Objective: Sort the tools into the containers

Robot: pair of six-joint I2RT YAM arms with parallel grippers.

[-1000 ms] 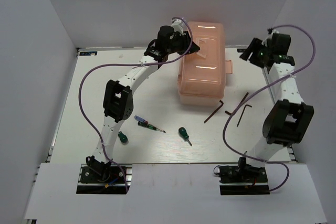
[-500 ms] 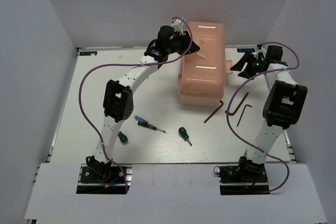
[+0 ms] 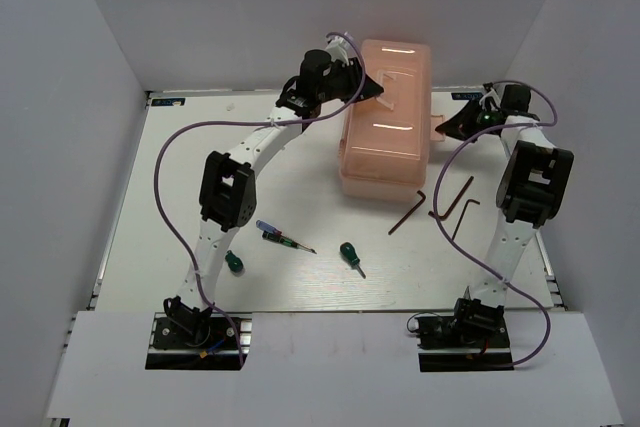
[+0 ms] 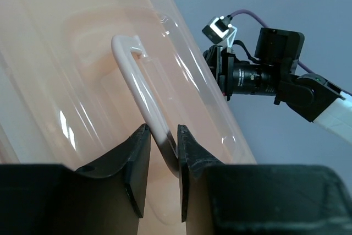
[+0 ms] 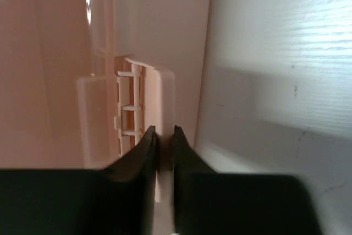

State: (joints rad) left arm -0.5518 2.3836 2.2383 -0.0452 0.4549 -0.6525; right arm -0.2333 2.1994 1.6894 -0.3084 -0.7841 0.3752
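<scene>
Left end effector (image 4: pixel 163 136) was clamped on the handle (image 4: pixel 135 81) of the toolbox (image 3: pixel 385 142). Right end effector (image 5: pixel 163 136) gripped the latch (image 5: pixel 147 86), toolbox's 3 o'clock side.

- The toolbox (image 3: pixel 388 117) is shut in the top view, so its compartments are hidden under the lid.
- From the left wrist, the lid handle (image 4: pixel 133 81) runs down between the fingers of the left gripper (image 4: pixel 163 136), which pinch it. Its 6 o'clock end is hidden there, and the lid is cut off at 9 and 12 o'clock.
- From the right wrist, the 6 o'clock part of the latch (image 5: pixel 144 97) is covered by the right gripper (image 5: pixel 162 136) clamped on it.
- One green screwdriver (image 3: pixel 233 262) beside the left arm shows only its handle.
- The hex keys (image 3: pixel 462 205) are crossed by the right arm's cable (image 3: pixel 428 242); they are too thin to tell whether they touch each other.
</scene>
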